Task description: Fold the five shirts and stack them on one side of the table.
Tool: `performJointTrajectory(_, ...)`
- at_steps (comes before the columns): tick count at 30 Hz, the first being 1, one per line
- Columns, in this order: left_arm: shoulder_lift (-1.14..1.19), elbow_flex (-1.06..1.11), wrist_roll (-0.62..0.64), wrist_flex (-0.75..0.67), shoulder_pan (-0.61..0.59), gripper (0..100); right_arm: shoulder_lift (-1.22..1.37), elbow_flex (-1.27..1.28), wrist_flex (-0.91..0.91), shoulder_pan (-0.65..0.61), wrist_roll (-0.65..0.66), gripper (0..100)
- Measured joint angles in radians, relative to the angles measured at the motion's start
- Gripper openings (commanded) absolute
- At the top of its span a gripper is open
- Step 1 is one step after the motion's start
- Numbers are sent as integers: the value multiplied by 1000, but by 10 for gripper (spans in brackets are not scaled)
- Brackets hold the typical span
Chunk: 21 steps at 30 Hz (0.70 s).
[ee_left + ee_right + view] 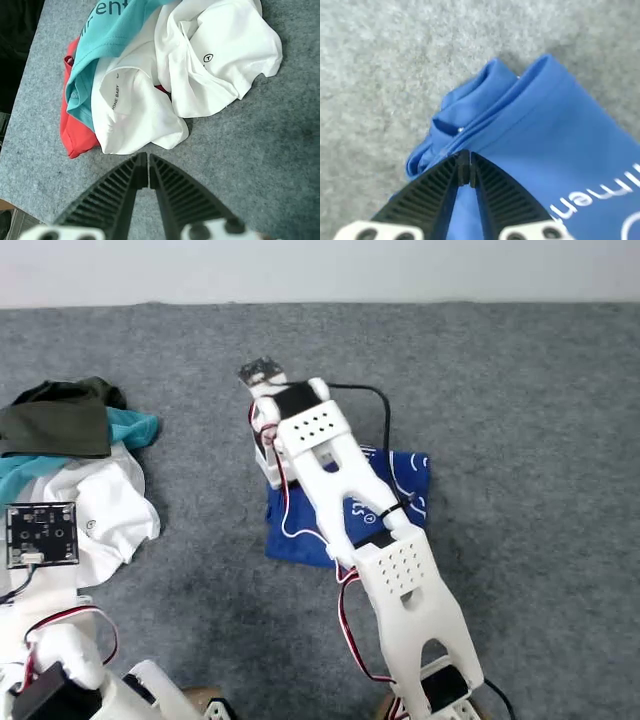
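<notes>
A folded blue shirt (408, 480) lies at the table's middle, partly under my right arm. My right gripper (465, 167) is shut on the bunched corner of the blue shirt (540, 125), at the shirt's left edge (271, 468). A loose pile sits at the left edge of the table: a dark green shirt (60, 420), a teal shirt (100, 45), a white shirt (200, 65) and a red shirt (75, 135). My left gripper (148, 170) is shut on nothing and hangs over bare table just beside the white shirt.
Grey carpet-like cloth covers the table (520, 400), with open room at the right and at the back. My left arm's base and cables (60, 660) sit at the front left corner.
</notes>
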Motion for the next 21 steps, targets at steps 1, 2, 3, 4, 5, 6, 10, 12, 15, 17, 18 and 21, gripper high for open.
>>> performJointTrajectory(1,0,0,0,3,0,19,0,-32,32,5,0,8)
performJointTrajectory(2,0,0,0,3,0,19,0,-51,41,11,0,8)
performJointTrajectory(3,0,0,0,3,0,19,0,-60,41,23,0,8)
performJointTrajectory(4,0,0,0,3,0,19,-2,-64,41,38,0,8)
performJointTrajectory(5,0,0,0,3,0,19,-2,-64,41,58,0,8)
performJointTrajectory(6,0,0,0,3,0,19,-5,-60,41,78,0,8)
performJointTrajectory(10,0,0,0,3,0,19,-115,72,41,124,-6,8)
performJointTrajectory(12,0,0,0,3,0,19,-207,181,43,144,-41,9)
performJointTrajectory(15,0,0,0,3,0,19,-365,376,43,173,-114,9)
performJointTrajectory(17,0,0,0,3,0,19,-466,512,43,181,-169,20)
performJointTrajectory(18,0,0,0,3,0,19,-509,575,43,183,-195,40)
performJointTrajectory(21,0,0,0,3,0,19,-605,733,43,184,-267,135)
